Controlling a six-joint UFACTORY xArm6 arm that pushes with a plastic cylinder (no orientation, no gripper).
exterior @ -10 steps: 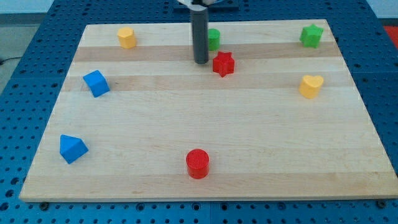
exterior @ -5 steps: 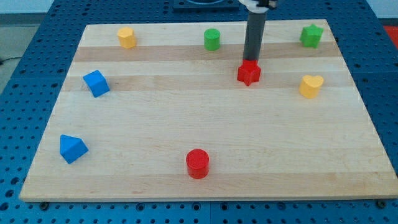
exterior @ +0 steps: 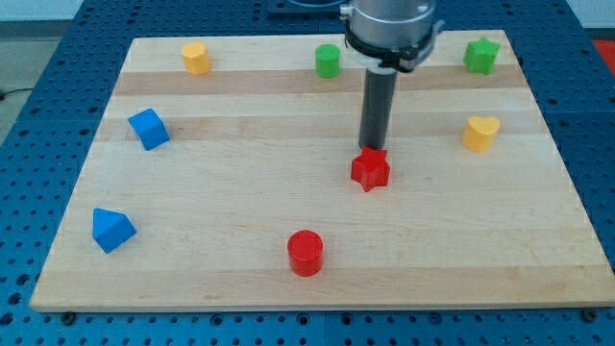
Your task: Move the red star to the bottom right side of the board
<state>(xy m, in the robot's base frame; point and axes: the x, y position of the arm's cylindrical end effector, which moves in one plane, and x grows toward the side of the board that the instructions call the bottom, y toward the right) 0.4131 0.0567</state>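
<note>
The red star (exterior: 370,170) lies on the wooden board (exterior: 317,250), a little right of the board's middle. My tip (exterior: 372,149) rests right at the star's top edge, touching it or nearly so. The dark rod rises straight up from there to the arm's head at the view's top.
A red cylinder (exterior: 306,253) stands near the bottom middle. A yellow heart (exterior: 480,133) and a green star (exterior: 481,55) are at the right. A green cylinder (exterior: 328,61) and a yellow block (exterior: 196,58) are at the top. Two blue blocks (exterior: 148,128) (exterior: 111,230) are at the left.
The red star has been pushed first to the right, then down the board toward the middle. My tip has followed it, staying at its top edge.
</note>
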